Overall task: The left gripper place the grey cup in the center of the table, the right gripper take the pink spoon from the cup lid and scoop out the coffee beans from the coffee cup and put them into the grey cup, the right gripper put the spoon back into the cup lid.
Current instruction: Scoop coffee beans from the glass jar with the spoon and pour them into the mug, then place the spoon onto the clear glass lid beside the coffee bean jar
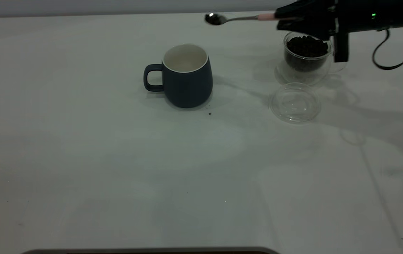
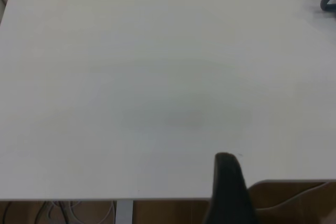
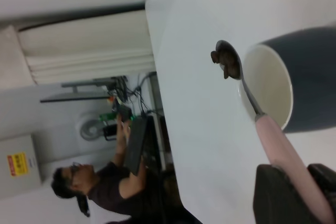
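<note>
The grey cup [image 1: 187,83] stands upright near the table's middle, handle to the left, its white inside looking empty. My right gripper [image 1: 286,19] is shut on the pink spoon [image 1: 236,18] and holds it level in the air, right of and beyond the cup. In the right wrist view the spoon's bowl [image 3: 227,59] carries a few coffee beans just outside the cup's rim [image 3: 265,85], and the gripper [image 3: 302,192] clamps the pink handle. The glass coffee cup [image 1: 306,56], full of beans, stands below the gripper. The clear lid [image 1: 295,103] lies empty in front of it. The left gripper [image 2: 227,182] is parked over bare table near an edge.
A stray bean [image 1: 209,113] lies just in front of the grey cup. A black cable [image 1: 395,56] hangs from the right arm. Beyond the table's left edge a person [image 3: 100,182] sits among equipment. A dark bar [image 1: 152,251] lines the table's near edge.
</note>
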Robot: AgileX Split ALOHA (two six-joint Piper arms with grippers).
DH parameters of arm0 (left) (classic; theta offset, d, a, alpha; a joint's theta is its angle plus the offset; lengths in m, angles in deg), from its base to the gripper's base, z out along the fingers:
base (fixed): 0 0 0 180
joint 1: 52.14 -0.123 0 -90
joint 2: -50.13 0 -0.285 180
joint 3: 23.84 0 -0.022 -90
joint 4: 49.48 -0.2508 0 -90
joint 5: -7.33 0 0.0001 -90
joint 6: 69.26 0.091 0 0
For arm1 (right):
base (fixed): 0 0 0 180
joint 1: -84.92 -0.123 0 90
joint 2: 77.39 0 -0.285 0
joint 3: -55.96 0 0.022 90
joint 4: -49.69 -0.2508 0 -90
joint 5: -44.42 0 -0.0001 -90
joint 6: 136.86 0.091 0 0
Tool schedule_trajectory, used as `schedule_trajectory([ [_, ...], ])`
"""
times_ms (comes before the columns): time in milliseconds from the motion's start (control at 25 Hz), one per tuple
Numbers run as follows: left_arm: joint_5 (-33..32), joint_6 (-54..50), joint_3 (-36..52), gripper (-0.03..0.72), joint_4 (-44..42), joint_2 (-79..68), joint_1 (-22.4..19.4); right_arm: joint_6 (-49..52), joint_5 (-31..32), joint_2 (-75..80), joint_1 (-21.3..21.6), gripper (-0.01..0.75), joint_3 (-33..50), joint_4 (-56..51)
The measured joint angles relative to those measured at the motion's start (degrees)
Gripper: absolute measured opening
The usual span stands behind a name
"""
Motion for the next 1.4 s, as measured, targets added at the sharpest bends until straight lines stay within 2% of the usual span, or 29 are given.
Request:
schedule_trajectory([
  [240,0.0,-0.1,0.0,0.567,0.0,0.0,0.0,-2.4,-4.2,0.0,-3.0,0.114,0.0,-0.4],
  [520,0.0,-0.1,0.0,0.567,0.0,0.0,0.0,-9.8,-8.1,0.0,-4.7,0.114,0.0,-0.8],
  [640,0.0,-0.1,0.0,0.567,0.0,0.0,0.0,-17.5,-8.9,0.0,-5.2,0.114,0.0,-0.8],
  [880,0.0,-0.1,0.0,0.567,0.0,0.0,0.0,-44.1,-9.1,0.0,-5.4,0.114,0.0,-0.8],
  [1000,0.0,-0.1,0.0,0.567,0.0,0.0,0.0,-50.7,-9.6,0.0,-5.4,0.114,0.0,-0.8],
  [1080,0.0,-0.1,0.0,0.567,0.0,0.0,0.0,-49.0,-9.8,-0.1,-5.2,0.114,0.0,-0.7],
  [1200,0.0,0.0,0.0,0.567,0.0,0.0,0.0,-40.2,-10.6,-3.3,-4.0,0.114,1.6,-0.2],
  [1400,0.0,0.0,0.0,0.567,0.0,0.0,0.0,-23.7,-12.7,-15.8,1.1,0.114,11.9,0.0],
])
